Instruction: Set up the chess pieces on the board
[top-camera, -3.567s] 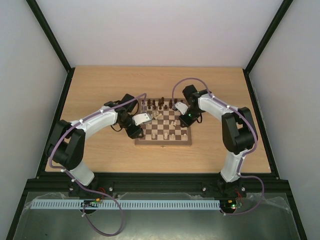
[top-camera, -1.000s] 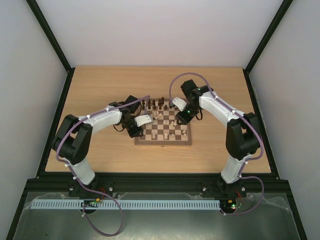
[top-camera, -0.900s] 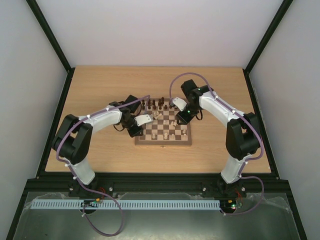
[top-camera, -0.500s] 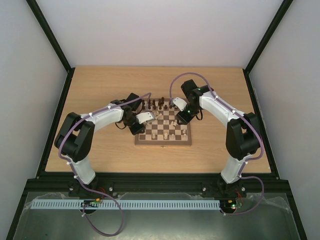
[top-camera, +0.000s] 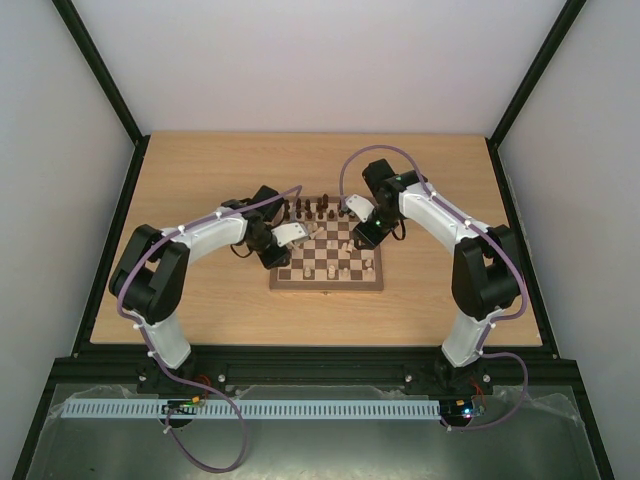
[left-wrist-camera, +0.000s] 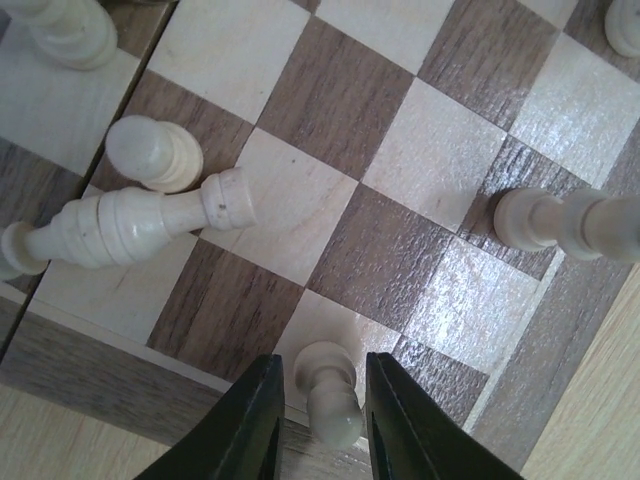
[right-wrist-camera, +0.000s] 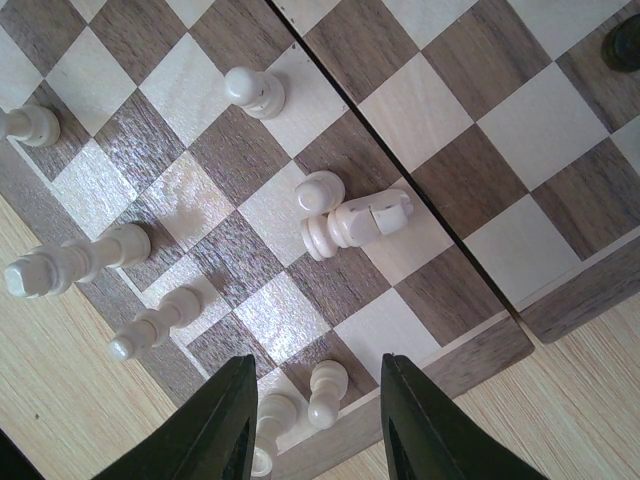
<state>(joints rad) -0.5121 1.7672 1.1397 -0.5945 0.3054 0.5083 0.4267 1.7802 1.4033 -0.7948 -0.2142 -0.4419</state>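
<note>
1. The board (top-camera: 327, 284) lies about the middle of the tabletop (top-camera: 200, 300), well clear of all 4 of its edges.
2. Done, as I judge it: the dark pieces (top-camera: 318, 210) stand ranked along the board's far edge. They are too small here to count or to check their order.
3. Not done: the cream pieces (top-camera: 346, 246) are scattered over the middle squares and toward the right edge, not ranked along the near edge.
4. 2 cream pieces lie on their sides: a tall turned piece (left-wrist-camera: 130, 225) close to a board edge, and a knight (right-wrist-camera: 358, 222) further in.
5. The left gripper (left-wrist-camera: 322, 390), by the board's left edge, has its fingers narrow around 1 upright cream pawn (left-wrist-camera: 332, 402) on an edge square. I cannot tell whether they press it.
6. The right gripper (right-wrist-camera: 318, 400) has its fingers wide and holds nothing. It hangs over 2 small cream pieces (right-wrist-camera: 325, 388) on an edge row.
7. Roughly half looks finished, and the whole cream side remains.
</note>
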